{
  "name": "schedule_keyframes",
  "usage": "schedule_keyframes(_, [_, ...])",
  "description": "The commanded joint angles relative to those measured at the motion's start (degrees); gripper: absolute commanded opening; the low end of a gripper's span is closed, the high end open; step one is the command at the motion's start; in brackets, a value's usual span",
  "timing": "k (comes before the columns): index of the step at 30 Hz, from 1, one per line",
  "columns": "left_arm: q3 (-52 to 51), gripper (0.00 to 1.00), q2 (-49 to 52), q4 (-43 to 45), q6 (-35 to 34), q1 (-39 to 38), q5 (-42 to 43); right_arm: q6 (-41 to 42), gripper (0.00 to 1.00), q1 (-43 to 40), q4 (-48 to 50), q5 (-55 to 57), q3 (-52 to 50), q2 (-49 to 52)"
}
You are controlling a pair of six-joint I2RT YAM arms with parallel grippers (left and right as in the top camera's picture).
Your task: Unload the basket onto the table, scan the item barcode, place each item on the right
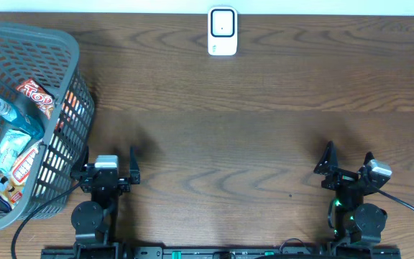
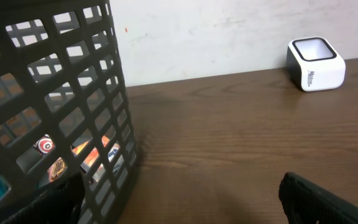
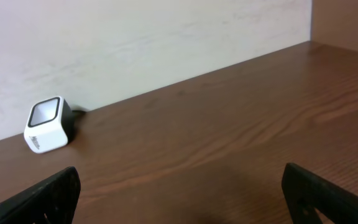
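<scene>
Both the left fingers [image 1: 134,167] and the right fingers [image 1: 328,160] stand spread wide and empty at the near edge of the tabletop [image 1: 250,137]. The goods to scan lie heaped in the basket [image 1: 74,83] on our left, well apart from the scanner [image 1: 222,31]. We judge the red snack packet [image 1: 36,97] on top to be light, soft and slippery, so we would pinch it gently across a narrow edge, leaving its printed faces clear.

Brightness: I get soft, even light in all three views, nothing lost in the dark.
Shadows: faint smudges lie on the table [image 1: 264,144] beside the basket [image 1: 74,101] and near each arm.
Highlights: the white scanner [image 1: 222,30] is the brightest thing overhead.
Focus: my wrist views blur the near fingers [image 3: 334,202]; the wall [image 3: 135,43] looks slightly soft.
</scene>
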Motion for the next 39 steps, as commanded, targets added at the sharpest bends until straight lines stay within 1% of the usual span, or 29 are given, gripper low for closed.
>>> schedule_keyframes(1, [-0.7, 1.0, -0.22, -2.32, -0.26, -0.02, 0.52, -0.55, 0.99, 0.44, -0.02, 0.02, -0.26, 0.02])
schedule_keyframes(26, [-0.7, 1.0, -0.22, -1.88, -0.04, -0.02, 0.52, -0.55, 0.99, 0.44, -0.02, 0.02, -0.26, 0.02])
schedule_keyframes(29, [-0.7, 1.0, -0.22, -2.14, -0.02, -0.02, -1.2, -0.55, 0.99, 0.44, -0.02, 0.02, -0.26, 0.02])
schedule_keyframes(32, [-0.7, 1.0, -0.22, -2.08, -0.07, -0.02, -1.16, -0.55, 0.99, 0.44, -0.02, 0.02, -0.26, 0.02])
schedule_keyframes(34, [-0.66, 1.0, -0.22, -1.86, -0.35, -0.02, 1.11, -0.55, 0.99, 0.44, -0.02, 0.02, -0.26, 0.02])
schedule_keyframes(38, [0.24, 1.0, -0.22, -0.57, -0.59, -0.02, 12.28, -0.55, 0.99, 0.44, -0.02, 0.02, -0.26, 0.02])
schedule_keyframes(39, [0.9, 1.0, -0.22, -0.57, -1.99, -0.02, 14.1, -0.55, 0.99, 0.44, -0.02, 0.02, -0.26, 0.02])
